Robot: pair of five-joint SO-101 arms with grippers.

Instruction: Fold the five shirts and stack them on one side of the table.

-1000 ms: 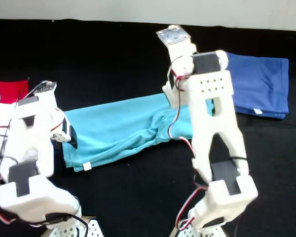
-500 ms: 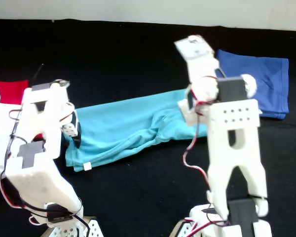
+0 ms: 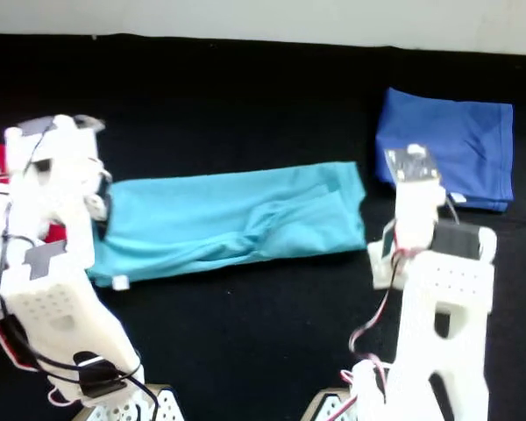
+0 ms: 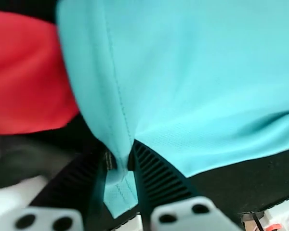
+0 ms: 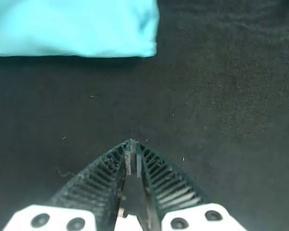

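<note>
Black cloth covered the bench, which carried three shirts: one turquoise shirt stretched across the middle, one folded blue shirt at far right, and one red shirt at the left edge. Since a second earlier the turquoise shirt had been drawn leftward and flatter, and the right arm had pulled back nearward. The left claw was clamped on its left hem. The right claw, closed and empty, hung over bare bench near its right end.

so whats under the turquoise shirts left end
The left gripper pinches that end of the turquoise shirt over the black table cover, with a red shirt alongside. Whether the red runs beneath it is hidden.
</note>
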